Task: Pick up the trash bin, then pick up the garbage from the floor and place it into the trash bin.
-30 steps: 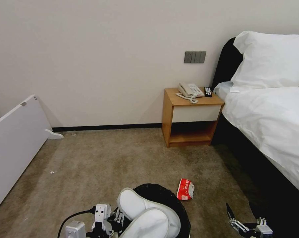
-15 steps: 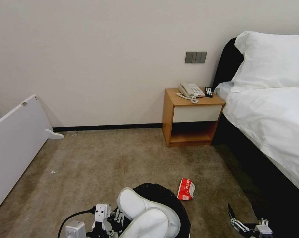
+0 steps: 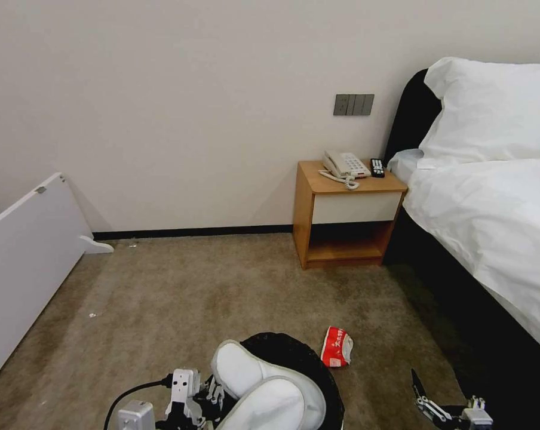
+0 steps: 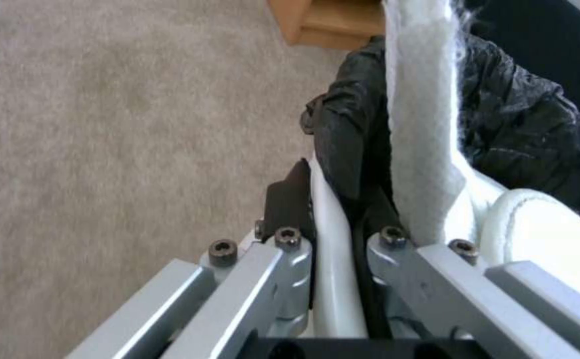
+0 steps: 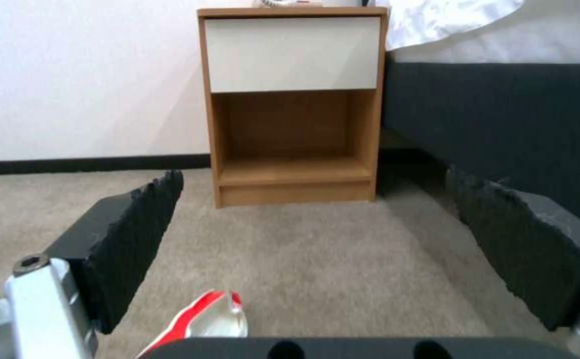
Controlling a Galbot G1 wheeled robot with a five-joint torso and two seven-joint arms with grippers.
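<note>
My left gripper (image 4: 333,234) is clamped on the rim of the bin (image 3: 309,361), one finger outside the white wall and one inside against the black liner (image 4: 536,134). In the head view this gripper (image 3: 205,399) sits at the bin's left edge, low in the near foreground. Two white slippers (image 3: 252,382) stick up out of the bin, lying crosswise to each other, and one slipper's fuzzy sole (image 4: 419,124) stands just beside my inner finger.

My right gripper (image 5: 323,244) hangs low over the carpet (image 3: 192,298) at the near right, close to the dark bed base (image 3: 461,298), and its jaws are spread wide with nothing between them. From the head I see it (image 3: 428,397) only at the bottom edge.

The red packet (image 3: 336,346) lies on the carpet just to the right of the bin, apart from it, and to the left of my right gripper. In the right wrist view the packet (image 5: 203,319) lies near the left pad, below it.

Farther off, a wooden nightstand (image 3: 344,215) stands against the wall beside the bed, carrying a phone (image 3: 344,164) and a remote (image 3: 376,167). A white panel (image 3: 25,263) leans at the far left.
</note>
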